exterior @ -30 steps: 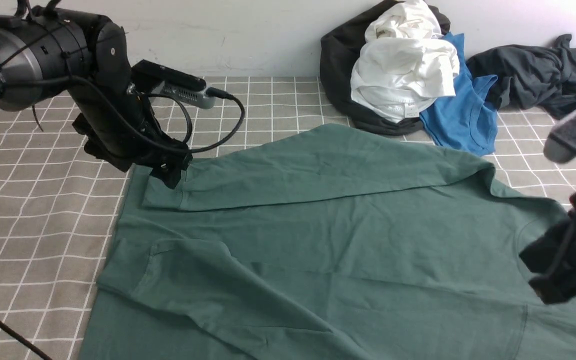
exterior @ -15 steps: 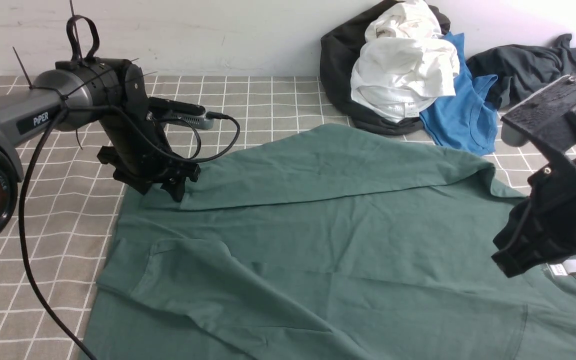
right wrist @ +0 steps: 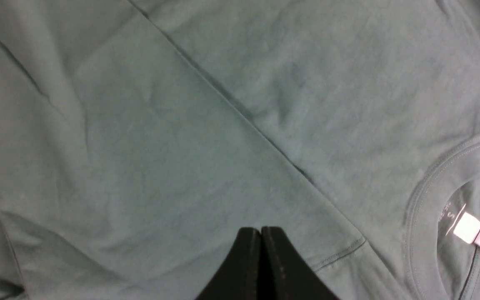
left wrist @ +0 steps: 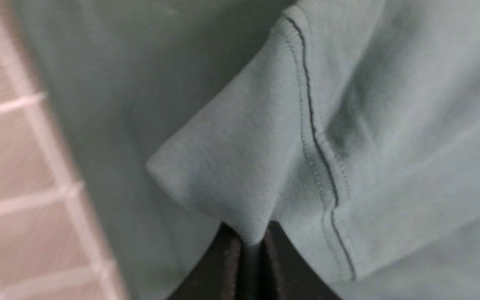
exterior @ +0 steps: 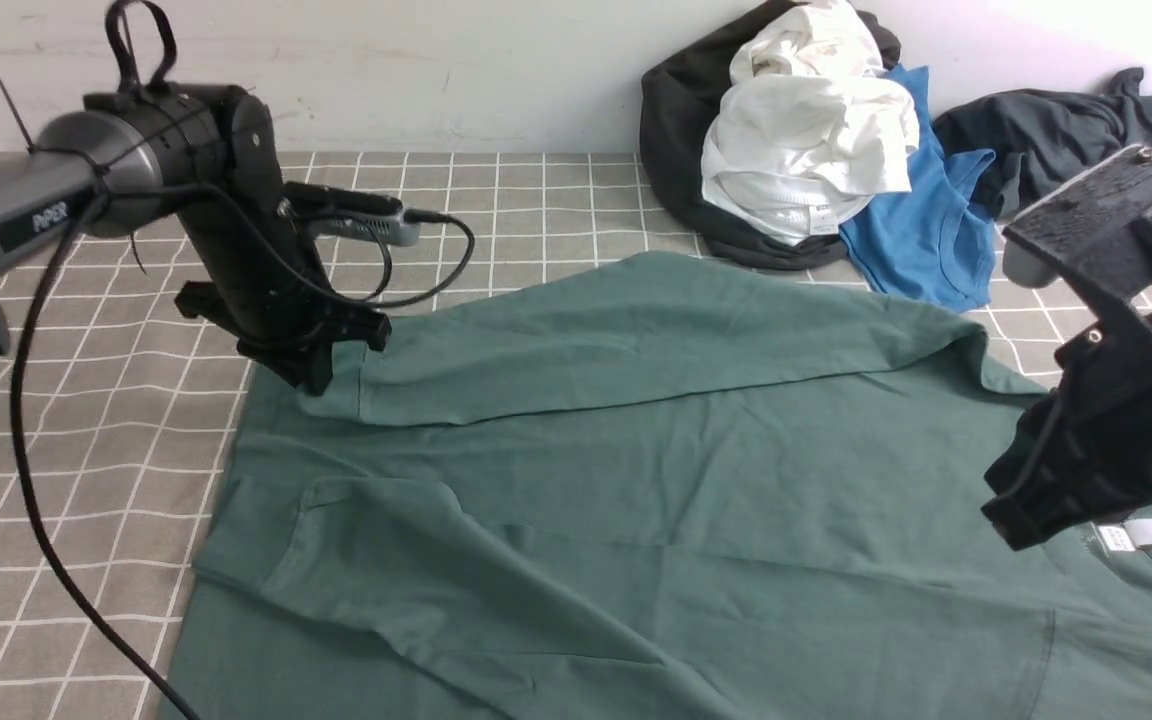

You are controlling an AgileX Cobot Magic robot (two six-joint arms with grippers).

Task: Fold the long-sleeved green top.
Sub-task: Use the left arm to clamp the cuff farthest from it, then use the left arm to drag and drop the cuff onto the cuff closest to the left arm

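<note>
left gripper jaws pinched on sleeve cuff of green long-sleeved top; right gripper jaws closed empty, above top near collar.

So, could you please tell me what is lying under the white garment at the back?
Beneath the white garment, a black garment shows at the left and lower edges, and a blue shirt comes out at the right. How far either runs underneath is covered.

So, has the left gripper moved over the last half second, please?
Yes: the left gripper has shifted left, away from the clothes pile, pinching the cuff of the green top.
</note>
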